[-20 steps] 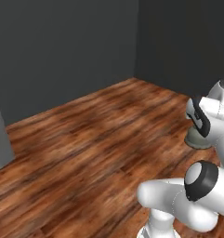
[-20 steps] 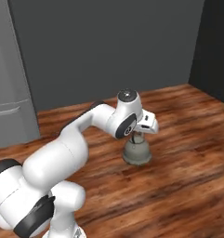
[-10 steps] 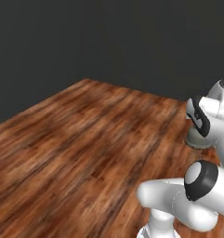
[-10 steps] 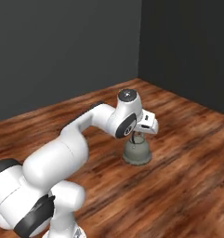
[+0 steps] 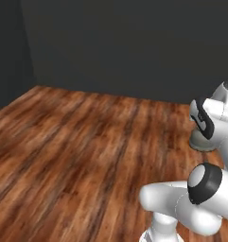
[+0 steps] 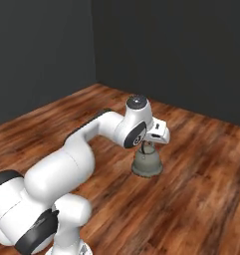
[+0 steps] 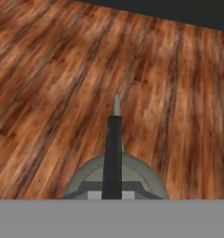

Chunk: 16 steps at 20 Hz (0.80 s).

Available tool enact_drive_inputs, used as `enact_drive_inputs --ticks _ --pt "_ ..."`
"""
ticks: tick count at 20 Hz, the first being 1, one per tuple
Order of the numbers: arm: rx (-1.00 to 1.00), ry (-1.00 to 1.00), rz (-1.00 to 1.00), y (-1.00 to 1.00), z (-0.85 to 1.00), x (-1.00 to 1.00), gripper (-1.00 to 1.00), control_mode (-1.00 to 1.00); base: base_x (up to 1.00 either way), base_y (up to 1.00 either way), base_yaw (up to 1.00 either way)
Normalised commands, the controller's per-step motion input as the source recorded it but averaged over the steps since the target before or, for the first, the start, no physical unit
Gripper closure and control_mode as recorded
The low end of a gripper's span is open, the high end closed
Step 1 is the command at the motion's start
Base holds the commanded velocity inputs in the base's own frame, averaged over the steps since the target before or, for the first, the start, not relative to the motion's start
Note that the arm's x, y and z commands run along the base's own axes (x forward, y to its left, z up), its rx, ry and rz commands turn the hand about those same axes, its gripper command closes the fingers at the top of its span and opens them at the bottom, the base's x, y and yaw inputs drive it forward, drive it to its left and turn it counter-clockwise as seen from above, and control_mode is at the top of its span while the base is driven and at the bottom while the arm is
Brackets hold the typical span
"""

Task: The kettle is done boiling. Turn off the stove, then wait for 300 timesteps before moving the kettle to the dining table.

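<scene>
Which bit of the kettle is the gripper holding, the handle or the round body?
The thin dark handle on top; the kettle's round grey body hangs below the gripper.

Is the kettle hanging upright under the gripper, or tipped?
Upright: the kettle hangs level below the gripper, base down above the wood floor.

A reddish-brown wooden plank floor [image 5: 77,142] with darker grain streaks spreads across the whole room. Plain dark grey walls [image 6: 181,50] stand behind it, two of them meeting in a corner at the far end of the boards in the right base view.
</scene>
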Motion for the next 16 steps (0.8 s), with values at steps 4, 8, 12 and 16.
enact_drive_inputs --ticks 4,8,12,16 --pt "0.0 0.0 0.0 0.0 0.0 0.0 1.0 1.0 0.46 0.1 -0.45" --pt "0.0 0.0 0.0 0.0 0.0 0.0 1.0 1.0 0.45 0.06 -0.44" --pt "0.0 0.0 0.0 0.0 0.0 0.0 1.0 1.0 0.42 0.02 -0.43" --pt "0.0 0.0 0.0 0.0 0.0 0.0 1.0 1.0 0.48 0.07 -0.43"
